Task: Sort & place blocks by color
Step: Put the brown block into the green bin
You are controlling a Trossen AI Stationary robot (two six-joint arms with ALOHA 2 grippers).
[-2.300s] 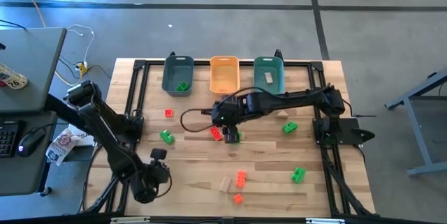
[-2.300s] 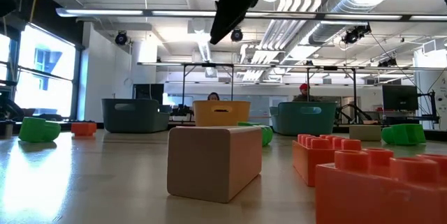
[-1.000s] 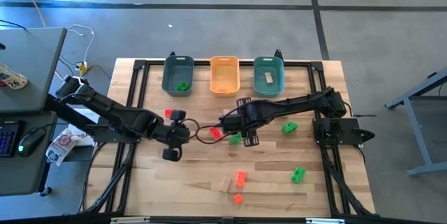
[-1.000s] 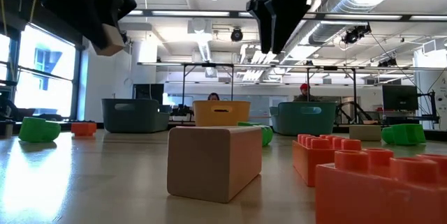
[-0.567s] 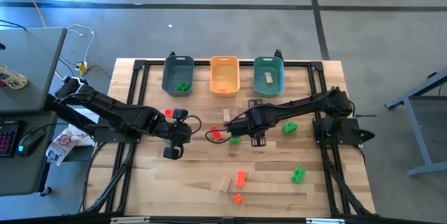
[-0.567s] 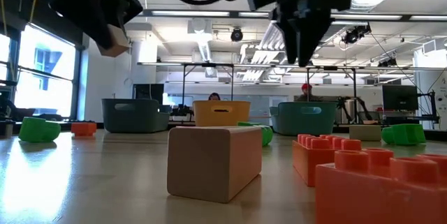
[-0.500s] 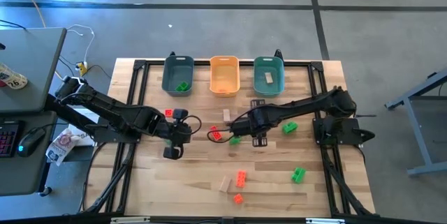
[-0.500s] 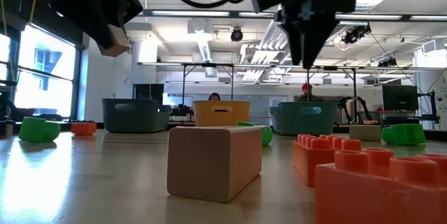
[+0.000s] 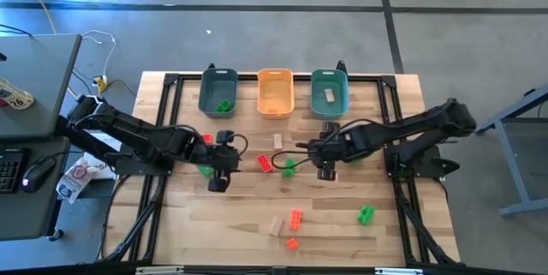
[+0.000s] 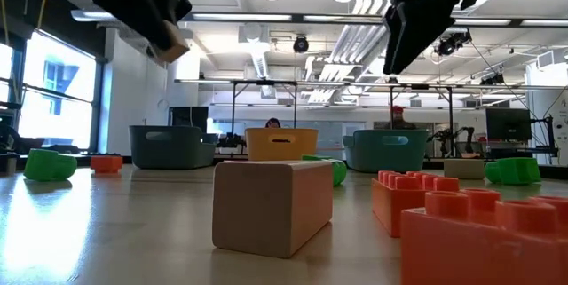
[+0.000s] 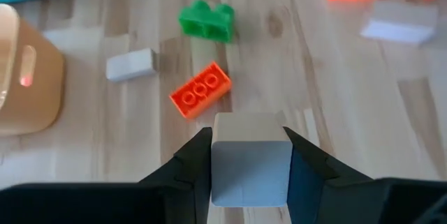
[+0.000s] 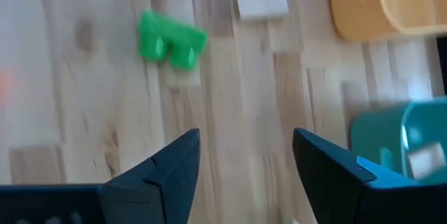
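Note that the left gripper [image 11: 249, 155], above the desk [image 9: 240, 224] left of centre, is clenched on a tan block [image 11: 250, 158] that must travel to the right teal bin [image 9: 330, 93], beyond the released, empty right gripper [image 9: 326, 170] nearer that bin.

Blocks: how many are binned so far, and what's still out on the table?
Done: a green block sits in the left teal bin and a tan block in the right teal bin; the orange bin looks empty. In hand: the left gripper is shut on a tan wood block; the right gripper is open. Left: roughly nine blocks on the table.
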